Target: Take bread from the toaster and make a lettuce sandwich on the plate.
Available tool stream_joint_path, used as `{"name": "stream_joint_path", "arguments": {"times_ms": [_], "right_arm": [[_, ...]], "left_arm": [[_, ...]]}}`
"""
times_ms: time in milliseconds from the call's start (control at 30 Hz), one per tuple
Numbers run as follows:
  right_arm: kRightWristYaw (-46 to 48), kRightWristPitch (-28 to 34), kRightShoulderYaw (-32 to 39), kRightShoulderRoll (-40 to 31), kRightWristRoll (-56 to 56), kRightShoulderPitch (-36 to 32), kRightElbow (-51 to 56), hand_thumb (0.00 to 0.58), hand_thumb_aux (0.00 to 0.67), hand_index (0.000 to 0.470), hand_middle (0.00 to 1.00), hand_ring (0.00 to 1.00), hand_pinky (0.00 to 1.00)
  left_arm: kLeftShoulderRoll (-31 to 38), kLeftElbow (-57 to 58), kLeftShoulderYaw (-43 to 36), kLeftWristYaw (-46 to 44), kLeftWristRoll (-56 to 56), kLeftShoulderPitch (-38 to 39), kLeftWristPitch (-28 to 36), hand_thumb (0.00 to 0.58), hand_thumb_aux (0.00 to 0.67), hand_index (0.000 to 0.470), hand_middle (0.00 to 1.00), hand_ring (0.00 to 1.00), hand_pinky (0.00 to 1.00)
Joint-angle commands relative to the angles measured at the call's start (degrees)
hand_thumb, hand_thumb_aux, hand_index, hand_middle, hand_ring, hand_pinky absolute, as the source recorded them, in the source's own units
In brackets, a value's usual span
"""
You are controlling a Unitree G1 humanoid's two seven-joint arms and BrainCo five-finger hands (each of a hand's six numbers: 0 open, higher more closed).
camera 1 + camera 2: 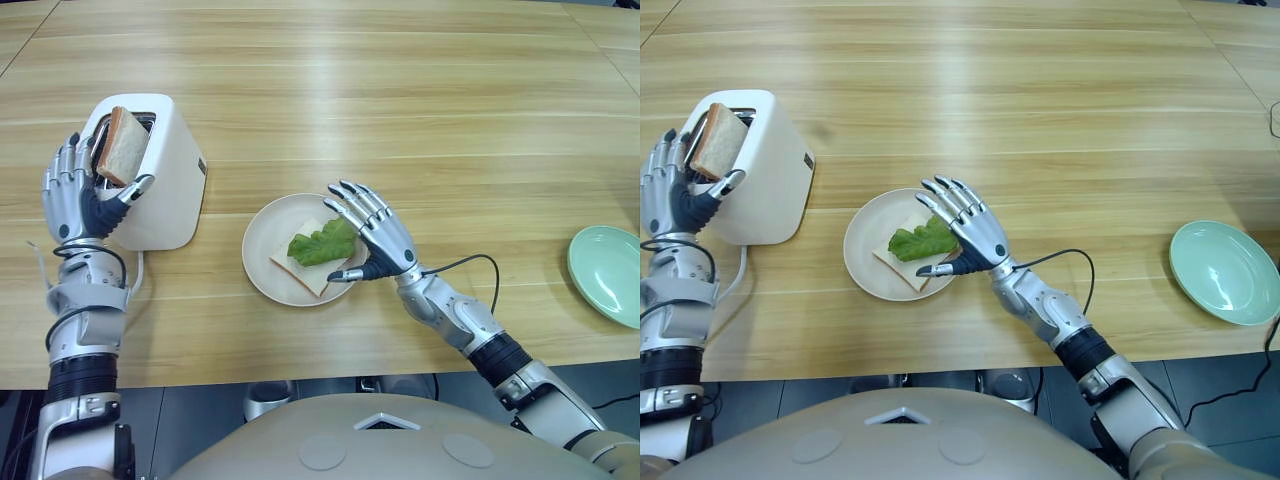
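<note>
A white toaster (165, 170) stands at the left of the wooden table. A slice of bread (123, 145) sticks up from its slot, tilted, and my left hand (78, 190) is open beside that slice on the left side. A cream plate (262, 240) lies in the middle, holding a bread slice (305, 272) with a green lettuce leaf (322, 243) on top. My right hand (375, 235) hovers over the plate's right edge, fingers spread open, well above the lettuce.
A pale green plate (607, 272) lies at the far right near the table's front edge. A thin black cable (470, 262) loops from my right wrist over the table. The toaster's cord (140, 268) trails toward the front edge.
</note>
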Motion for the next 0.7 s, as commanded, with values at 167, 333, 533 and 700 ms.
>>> {"name": "stream_joint_path", "arguments": {"times_ms": [167, 333, 533, 700], "right_arm": [[1.0, -0.6, -1.3, -0.9, 0.6, 2.1, 0.5, 0.000, 0.000, 0.000, 0.00, 0.00, 0.00], [1.1, -0.5, -1.8, -1.0, 0.5, 2.9, 0.3, 0.000, 0.000, 0.000, 0.00, 0.00, 0.00], [0.9, -0.2, -1.5, -0.3, 0.2, 3.0, 0.4, 0.000, 0.000, 0.000, 0.00, 0.00, 0.00], [0.5, -0.2, -1.6, 0.1, 0.0, 3.3, 0.3, 0.000, 0.000, 0.000, 0.00, 0.00, 0.00]], "left_arm": [[2.0, 2.3, -0.8, 0.7, -0.5, -1.0, 1.2, 0.000, 0.000, 0.000, 0.00, 0.00, 0.00], [2.9, 1.1, -3.4, -0.1, 0.8, -0.5, 0.4, 0.580, 0.670, 0.460, 0.00, 0.00, 0.00], [3.0, -0.8, -6.9, -2.6, 0.8, -1.6, -0.8, 0.580, 0.670, 0.460, 0.48, 0.48, 0.48], [3.5, 0.0, -7.3, -3.9, -0.5, -2.0, -1.3, 0.580, 0.670, 0.460, 1.00, 1.00, 1.00]]}}
